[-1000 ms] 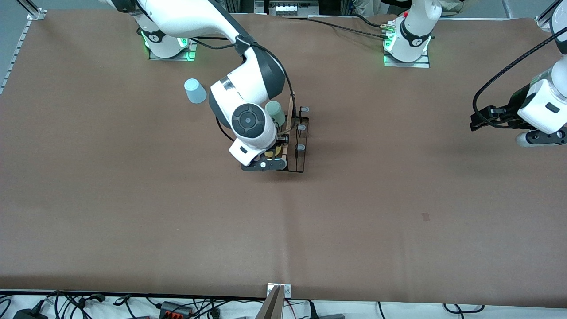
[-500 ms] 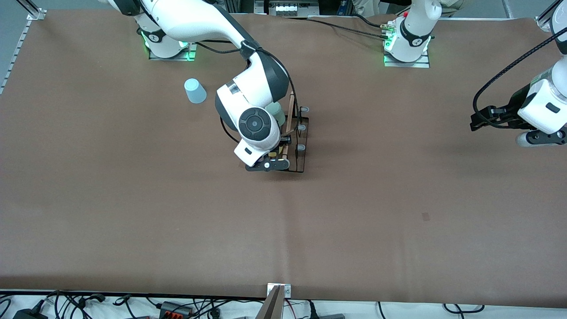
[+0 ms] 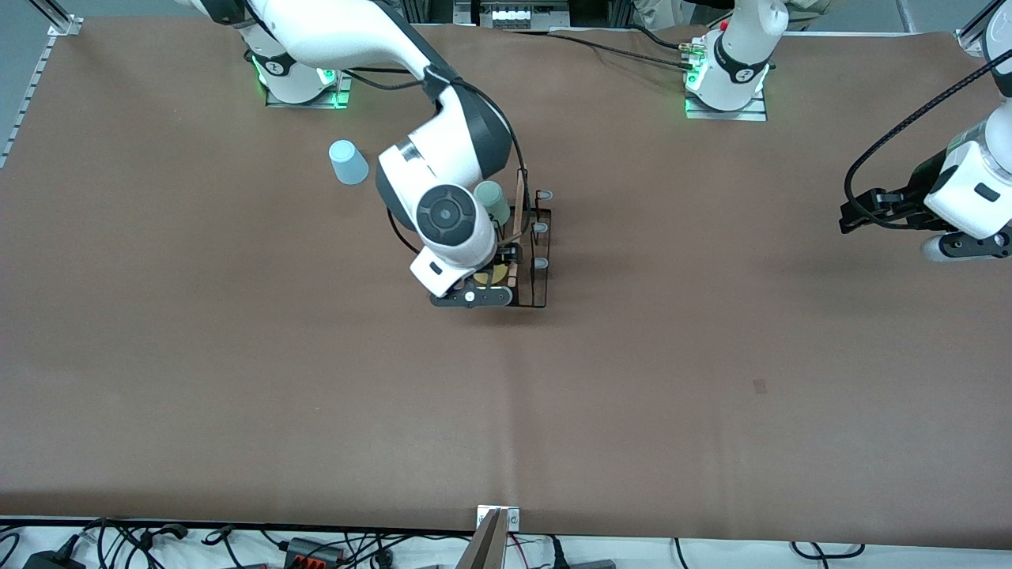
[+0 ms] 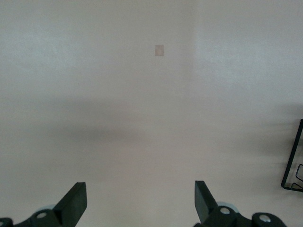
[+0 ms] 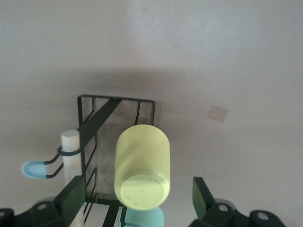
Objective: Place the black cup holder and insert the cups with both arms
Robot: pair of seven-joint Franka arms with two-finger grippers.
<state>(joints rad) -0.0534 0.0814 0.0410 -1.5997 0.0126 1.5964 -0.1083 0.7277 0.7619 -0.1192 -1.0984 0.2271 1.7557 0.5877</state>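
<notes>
The black cup holder (image 3: 539, 273) stands mid-table, its wooden rod (image 3: 518, 207) on top. A pale green cup (image 3: 492, 199) hangs upside down on one peg. The yellow cup (image 5: 142, 163) sits upside down on another peg, just free between the open fingers of my right gripper (image 5: 136, 189), which hovers over the holder (image 5: 116, 100). From the front, the yellow cup (image 3: 496, 276) peeks out beneath that gripper (image 3: 486, 283). A light blue cup (image 3: 348, 162) stands upside down on the table toward the right arm's end. My left gripper (image 3: 852, 215) waits open at the left arm's end, nothing between its fingers (image 4: 75, 201).
Bare blue-tipped pegs (image 3: 538, 262) line the holder on the left arm's side. A small patch (image 3: 760, 386) marks the brown mat. Cables (image 3: 316, 545) run along the table edge nearest the front camera. The holder's corner (image 4: 293, 165) shows in the left wrist view.
My right gripper has opened and let go of the yellow cup, which stays on its peg. The right arm shifted slightly back toward its own end. The left arm has not moved.
</notes>
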